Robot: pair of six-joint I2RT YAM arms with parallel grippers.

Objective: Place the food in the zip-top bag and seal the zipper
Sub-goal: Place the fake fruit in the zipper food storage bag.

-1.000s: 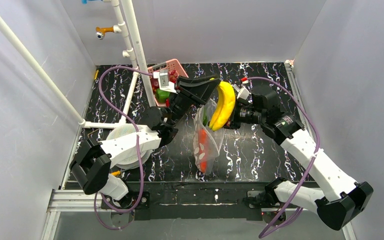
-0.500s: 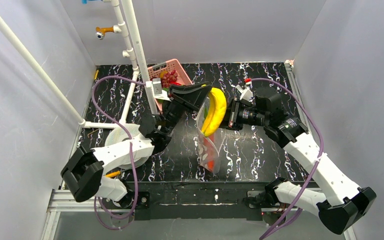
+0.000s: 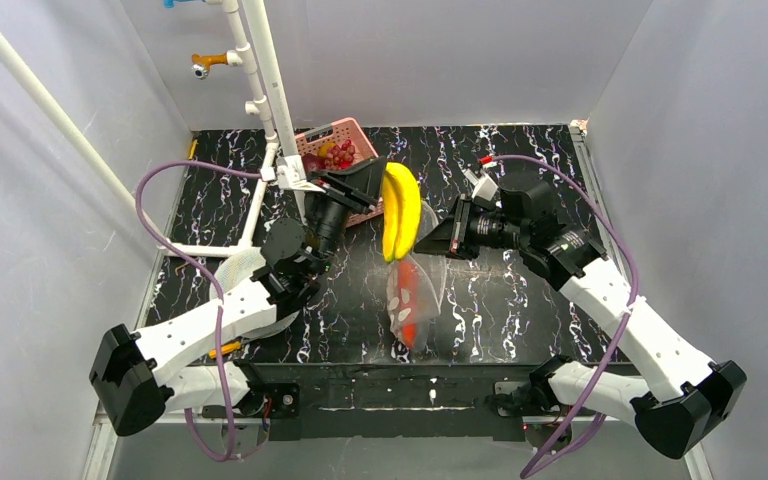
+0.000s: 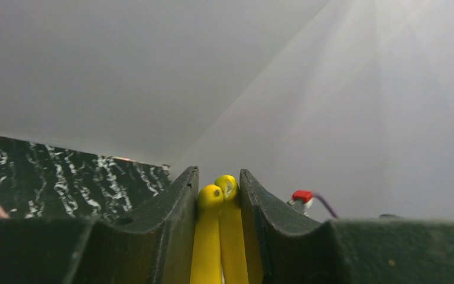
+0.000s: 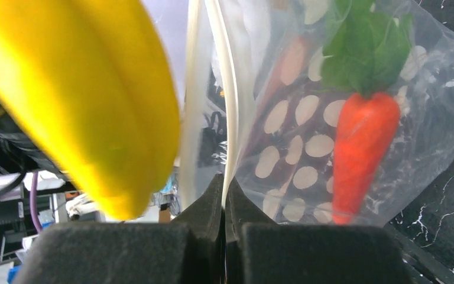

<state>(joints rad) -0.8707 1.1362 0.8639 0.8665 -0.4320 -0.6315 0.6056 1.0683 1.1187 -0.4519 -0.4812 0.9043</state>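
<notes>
Leftmost, pink basket at the back, small fruit inside; left gripper clamped on yellow banana, held aloft just beside the bag's mouth; zip-top bag hanging, orange carrot inside; right gripper pinched together on the bag's top edge

The left arm reaches forward. The left tool is raised off the table, with the banana clamped between its fingers. The right arm stretches across toward it. The right tool points at the left tool, fingers pinched flat on the bag rim.
</notes>
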